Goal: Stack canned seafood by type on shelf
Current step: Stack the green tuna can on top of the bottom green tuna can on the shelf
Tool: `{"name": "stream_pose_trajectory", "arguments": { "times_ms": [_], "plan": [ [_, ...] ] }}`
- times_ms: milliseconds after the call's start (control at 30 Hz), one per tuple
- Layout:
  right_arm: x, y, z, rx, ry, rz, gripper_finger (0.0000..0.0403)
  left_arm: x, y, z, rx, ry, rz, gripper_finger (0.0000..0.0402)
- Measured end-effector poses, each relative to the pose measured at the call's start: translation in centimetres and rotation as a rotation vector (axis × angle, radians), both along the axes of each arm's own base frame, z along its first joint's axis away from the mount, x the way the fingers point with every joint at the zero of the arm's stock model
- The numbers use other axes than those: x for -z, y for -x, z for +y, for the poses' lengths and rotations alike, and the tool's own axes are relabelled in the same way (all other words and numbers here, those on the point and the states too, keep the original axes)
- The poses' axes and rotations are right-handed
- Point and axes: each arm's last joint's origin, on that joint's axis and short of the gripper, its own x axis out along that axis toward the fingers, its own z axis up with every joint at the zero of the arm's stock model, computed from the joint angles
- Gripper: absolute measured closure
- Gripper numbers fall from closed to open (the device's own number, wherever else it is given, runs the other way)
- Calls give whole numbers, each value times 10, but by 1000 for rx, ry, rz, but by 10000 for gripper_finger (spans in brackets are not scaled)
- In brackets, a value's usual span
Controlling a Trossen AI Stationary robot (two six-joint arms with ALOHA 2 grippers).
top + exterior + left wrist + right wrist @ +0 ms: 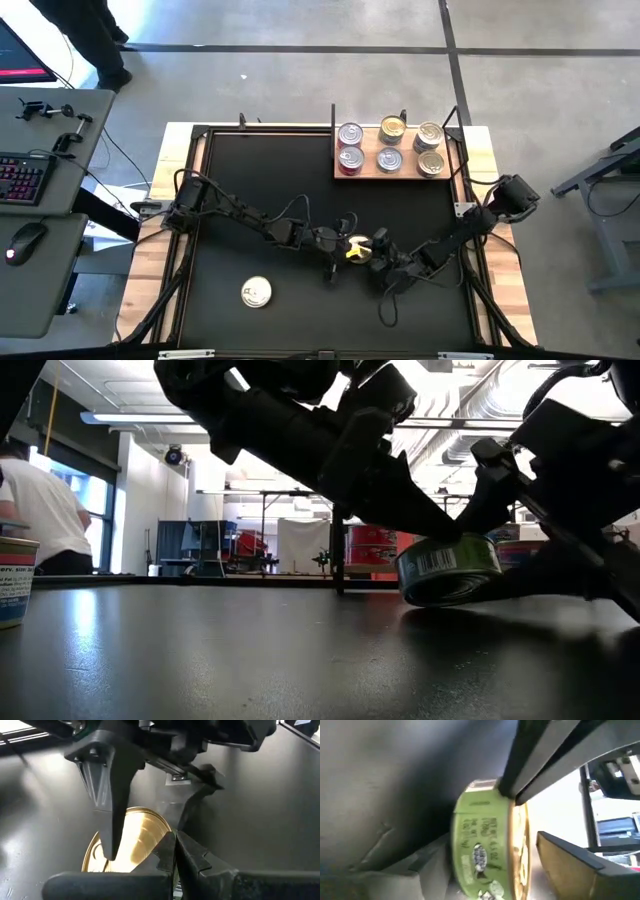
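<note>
A tin with a gold lid and green side [357, 250] [450, 568] stands tilted near the middle of the black mat, its lower rim on the mat. My left gripper [345, 247] [175, 845], shut, reaches it from the left. My right gripper [372, 250] [492, 845], open, straddles it from the right, one finger by each flat face. The wooden shelf [400, 172] at the far right carries six tins in two rows, silver-lidded [350, 135] and gold-lidded [393, 128]. A silver-lidded tin [256, 293] sits alone on the near mat. My left gripper's shut fingertips [512, 790] bear on the tin's raised rim [490, 787], slanting down from the left. My right gripper has one finger [427, 870] against the tin's underside [457, 865]. The other finger [565, 860] stands off the gold lid [522, 845] with a gap. The tin leans, lower rim [425, 598] on the mat.
Thin black posts [333, 115] rise at the shelf's edges. A desk with a keyboard [25, 175] stands left of the table. A person [40, 510] is in the room beyond. The lone tin [15, 582] shows at the low view's left edge. Bare mat [260, 180] spreads left of the shelf.
</note>
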Motion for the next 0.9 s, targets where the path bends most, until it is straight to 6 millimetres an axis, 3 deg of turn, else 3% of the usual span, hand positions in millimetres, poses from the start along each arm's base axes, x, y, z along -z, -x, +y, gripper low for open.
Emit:
{"name": "stream_pose_trajectory", "arguments": {
  "times_ms": [200, 300, 433, 600, 733, 900],
  "plan": [
    [1, 1, 0, 62, -55, -33, 236, -6, 0, 1, -21, 6, -23, 399],
    [0, 3, 3, 73, -70, -49, 289, -19, 4, 3, -47, -23, -11, 390],
    [-5, 13, 7, 100, -56, -60, 288, -38, 19, 6, -125, -82, 80, 375],
    [-36, 32, -1, 203, -61, -133, 288, -48, 34, 6, -210, -91, 178, 370],
    [-67, 48, -20, 282, -38, -192, 288, -39, 37, -4, -215, -94, 187, 374],
    [-100, 54, -64, 424, 34, -182, 288, -25, 45, -14, -222, -26, 119, 377]
  ]
}}
